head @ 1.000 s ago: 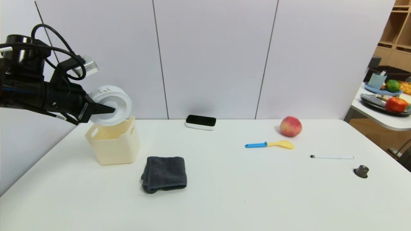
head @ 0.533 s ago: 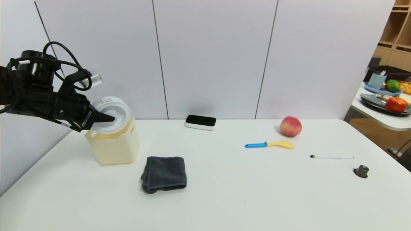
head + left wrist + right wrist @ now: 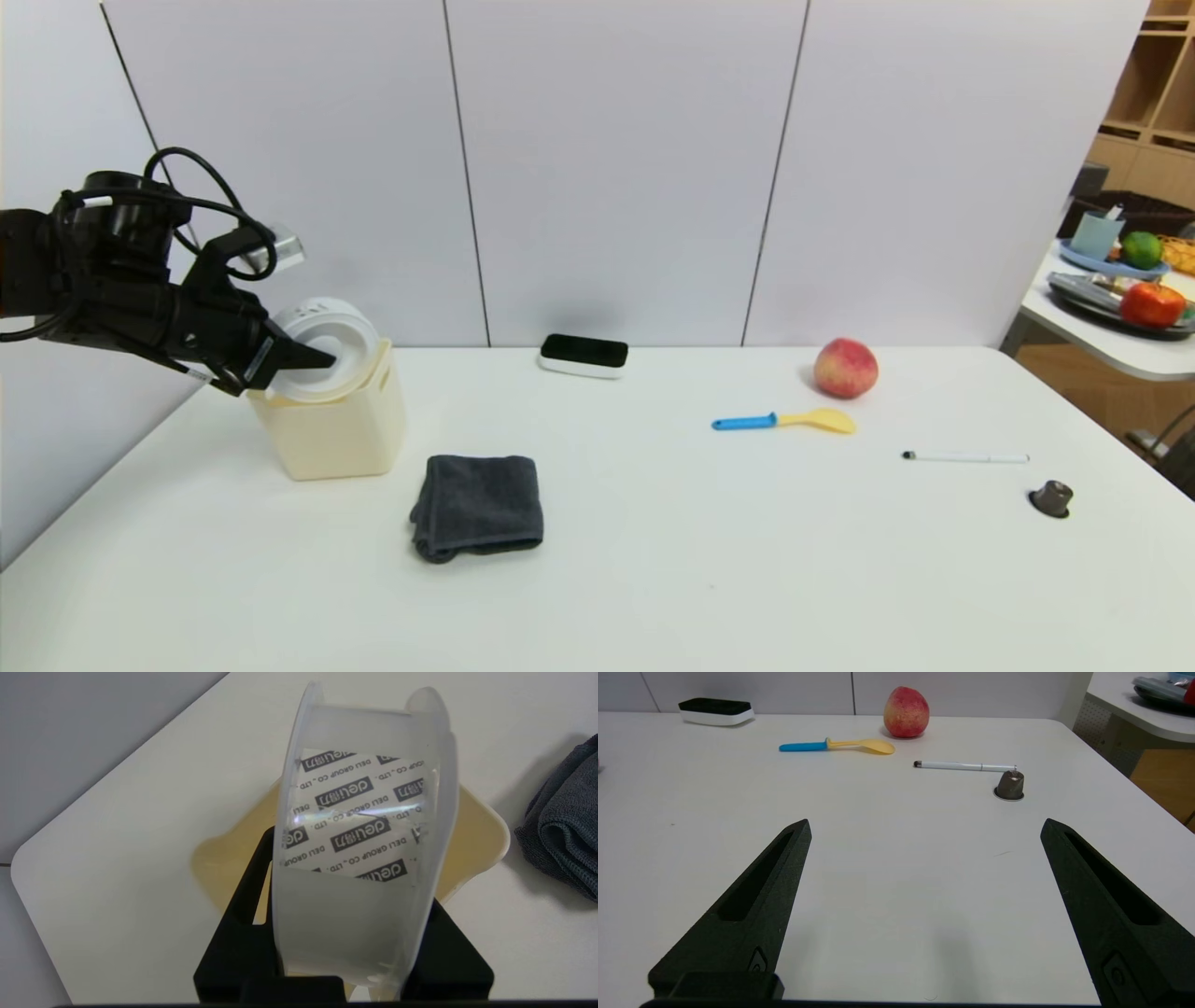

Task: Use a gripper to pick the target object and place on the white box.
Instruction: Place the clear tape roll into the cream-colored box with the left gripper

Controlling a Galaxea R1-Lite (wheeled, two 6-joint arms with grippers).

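White spool: held between the two fingers of the left claw, directly over the open mouth of the cream box, its lower edge at or just inside the wavy rim; whether it touches the box cannot be told. In the left wrist view the spool is seen edge-on, one black finger pressed on each flange, the box showing beneath it

Lettering: a label wrapped round the hub is printed repeatedly with "deli" and "DELI GROUP CO., LTD"

Left claw: closed onto the spool, pinching it across its width; nothing else is touched by it

Right claw: fingers spread wide, nothing between them, held low over the table at the robot's right

Other items on the table: folded grey cloth just in front of the box; black-topped flat device by the wall; peach; blue-and-yellow spoon; white pen; small dark capsule
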